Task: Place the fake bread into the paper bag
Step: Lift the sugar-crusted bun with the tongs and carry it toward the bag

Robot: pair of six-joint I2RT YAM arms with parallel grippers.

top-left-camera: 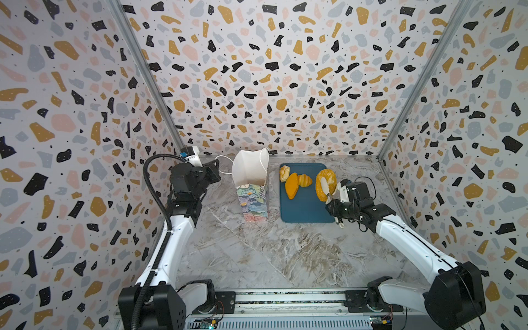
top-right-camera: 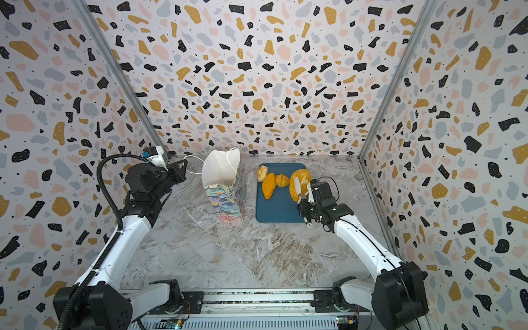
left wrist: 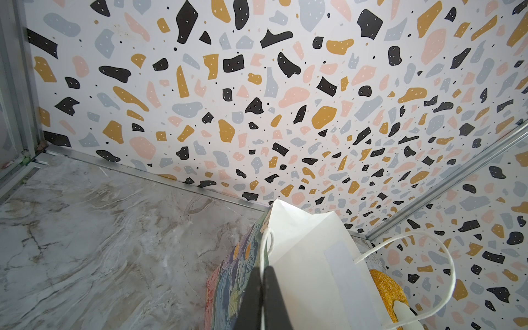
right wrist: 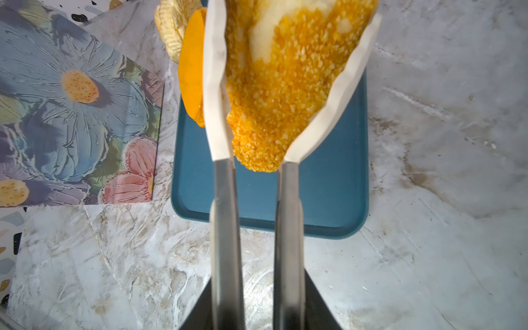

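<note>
Golden seeded loaf [top-left-camera: 320, 192] [top-right-camera: 293, 190] over blue tray [top-left-camera: 303, 211], right of upright paper bag [top-left-camera: 251, 200], centre frame in both top views; left wrist: left gripper [left wrist: 261, 291] pinched shut on cord handle [left wrist: 268, 237]; right wrist: right gripper [right wrist: 257, 308] clamping tongs [right wrist: 225, 185] that squeeze the loaf.

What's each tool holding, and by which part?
Left tool: the paper bag, by a cord handle. Right tool: tongs by their metal arms, their white tips clasping the seeded loaf's sides.

Gold seeded loaf [right wrist: 274, 94] against a dark-blue tray [right wrist: 328, 185]
Between the white fingers [right wrist: 217, 85] of steel tongs [right wrist: 225, 185] — grainy orange-yellow, pale patches; outside one finger, a smooth orange oval [right wrist: 191, 71] and a paper bag [right wrist: 71, 100] of blue, pink flowers
</note>
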